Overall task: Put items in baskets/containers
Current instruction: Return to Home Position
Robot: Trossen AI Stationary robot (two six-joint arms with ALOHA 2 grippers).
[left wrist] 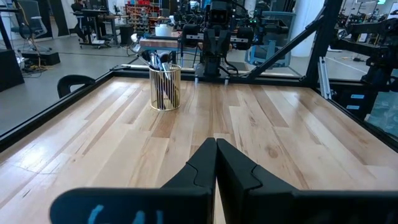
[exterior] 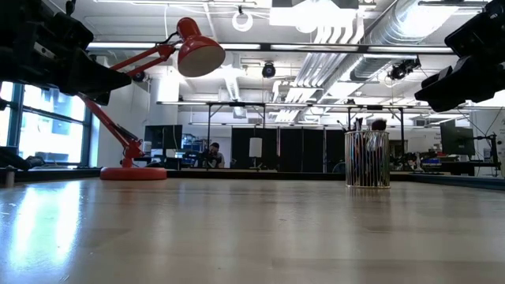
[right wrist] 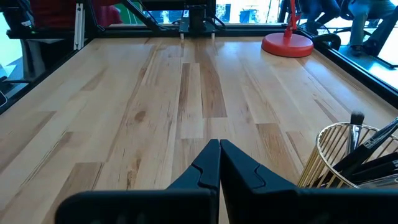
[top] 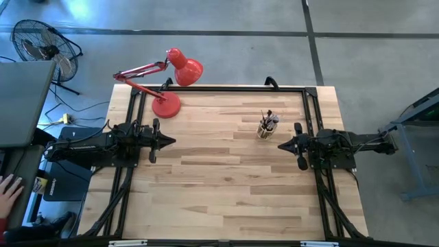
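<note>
A small round container of thin gold-coloured upright bars stands on the table near its right side, toward the far edge; it also shows in the left wrist view and the right wrist view. Several makeup brushes stand in it, bristle tips up, leaning on its rim. My left gripper is shut and hangs above the table at its left side, touching nothing. My right gripper is shut too, above the table just near-side of the container, apart from it.
A red desk lamp stands on its round base at the far left of the table, its shade reaching out past the far edge. A black frame rail runs along the far edge. Bare wood lies between the arms.
</note>
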